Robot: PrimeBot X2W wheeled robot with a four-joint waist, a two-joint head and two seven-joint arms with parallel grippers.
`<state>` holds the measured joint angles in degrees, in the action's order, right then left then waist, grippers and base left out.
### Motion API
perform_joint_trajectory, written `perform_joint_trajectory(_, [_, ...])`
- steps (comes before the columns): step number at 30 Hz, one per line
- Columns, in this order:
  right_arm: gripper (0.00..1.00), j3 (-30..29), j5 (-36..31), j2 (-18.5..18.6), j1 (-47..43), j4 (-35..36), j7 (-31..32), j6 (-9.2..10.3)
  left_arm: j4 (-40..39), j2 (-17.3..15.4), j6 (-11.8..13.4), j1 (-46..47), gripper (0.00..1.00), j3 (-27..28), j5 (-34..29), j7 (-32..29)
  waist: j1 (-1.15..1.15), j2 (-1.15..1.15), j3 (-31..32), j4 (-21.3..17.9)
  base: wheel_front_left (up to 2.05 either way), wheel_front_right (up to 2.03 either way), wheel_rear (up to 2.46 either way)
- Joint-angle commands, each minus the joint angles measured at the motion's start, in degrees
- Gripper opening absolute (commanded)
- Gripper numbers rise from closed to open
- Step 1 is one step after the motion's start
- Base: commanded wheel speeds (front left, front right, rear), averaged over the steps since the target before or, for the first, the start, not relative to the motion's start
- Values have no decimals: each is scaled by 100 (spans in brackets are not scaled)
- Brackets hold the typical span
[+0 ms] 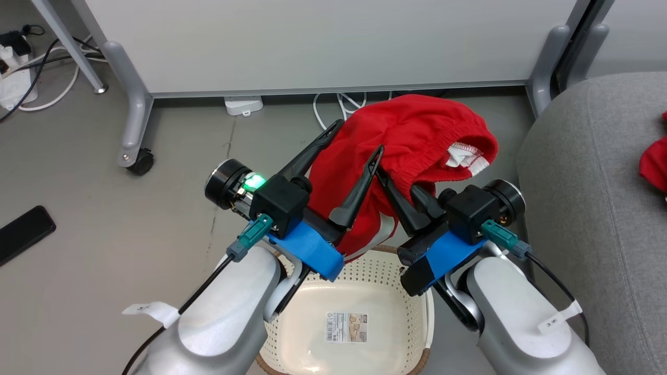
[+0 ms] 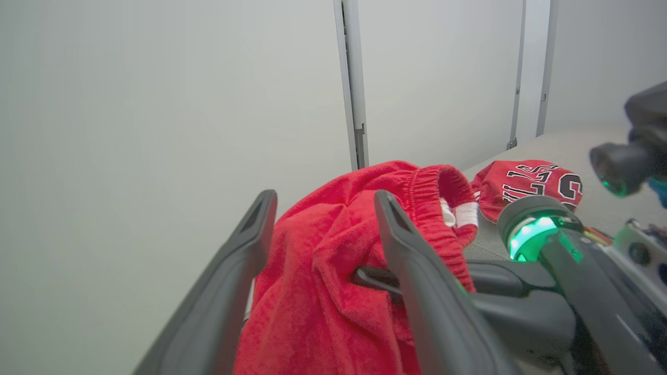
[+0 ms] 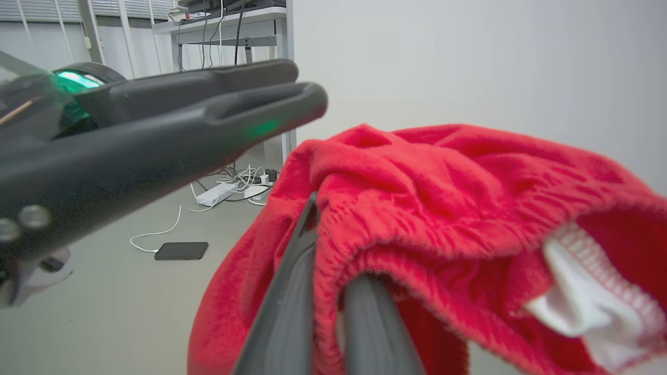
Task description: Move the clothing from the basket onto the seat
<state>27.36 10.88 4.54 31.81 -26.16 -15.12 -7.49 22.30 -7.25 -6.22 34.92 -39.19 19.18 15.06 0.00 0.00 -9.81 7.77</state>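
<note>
There are two red pieces of clothing: one pair of shorts (image 1: 411,135) and one jersey (image 2: 526,185). There is one basket (image 1: 412,312), one grey sofa (image 1: 583,187) and one black phone (image 1: 23,234). There are two grippers: one left gripper (image 1: 359,138) and one right gripper (image 1: 398,190).

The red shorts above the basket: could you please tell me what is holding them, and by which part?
The right gripper is shut on the shorts near the elastic waistband; the left gripper is open, gripping nothing.
</note>
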Motion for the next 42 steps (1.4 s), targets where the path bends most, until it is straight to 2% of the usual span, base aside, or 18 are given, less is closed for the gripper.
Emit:
perform_joint_trajectory(1, [0, -81, -29, 51, -128, 75, -5, -2, -51, -54, 36, -92, 100, 67, -40, 17, 0, 0, -15, -69, 0, 0, 0])
perform_joint_trajectory(14, [0, -899, -232, 161, -528, 591, -5, -1, -173, -186, 31, -269, 100, 182, -126, 16, 0, 0, -275, -846, 0, 0, 0])
perform_joint_trajectory(16, [0, -1140, -259, 184, -622, 721, -5, -1, -192, -202, 10, -253, 100, 176, -156, 16, 0, 0, -333, -1083, 0, 0, 0])
perform_joint_trajectory(30, [0, -1827, -365, 52, -1145, 1225, -5, -1, -166, -251, -91, -123, 100, -8, -188, 17, 0, 0, -466, -2155, 0, 0, 0])
perform_joint_trajectory(35, [0, -2092, -377, 0, -1346, 1355, -5, -2, -129, -237, -101, -69, 100, -174, -171, 16, 0, 0, -516, -2406, 0, 0, 0])
perform_joint_trajectory(42, [0, -2203, -388, -51, -1512, 1439, -5, -2, -75, -214, -128, -32, 100, -381, -108, 16, 0, 0, -536, -2551, 0, 0, 0])
